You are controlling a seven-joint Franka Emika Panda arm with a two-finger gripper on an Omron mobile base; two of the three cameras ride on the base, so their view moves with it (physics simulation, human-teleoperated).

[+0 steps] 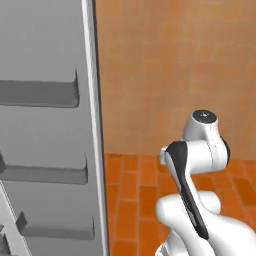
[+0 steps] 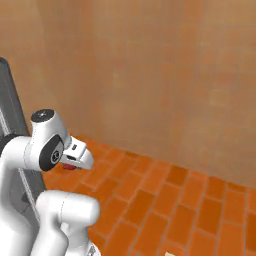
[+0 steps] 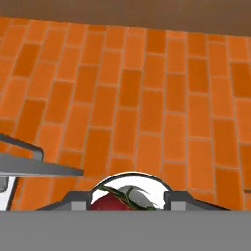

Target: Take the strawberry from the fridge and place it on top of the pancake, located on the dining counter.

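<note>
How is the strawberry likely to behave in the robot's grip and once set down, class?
The strawberry looks small and rounded between the gripper fingers, so it could slip if squeezed loosely. Its rounded form suggests it may roll when released. Being so small, it is probably light.

The floor (image 3: 147,98) is laid in orange-red brick tiles with pale grout lines, set in staggered rows. In both base views it runs back to a wall (image 2: 165,75) of large, faintly mottled tan-orange tiles. In the hand view, a dark brown strip (image 3: 147,14) runs along the far edge of the brick floor.
</note>
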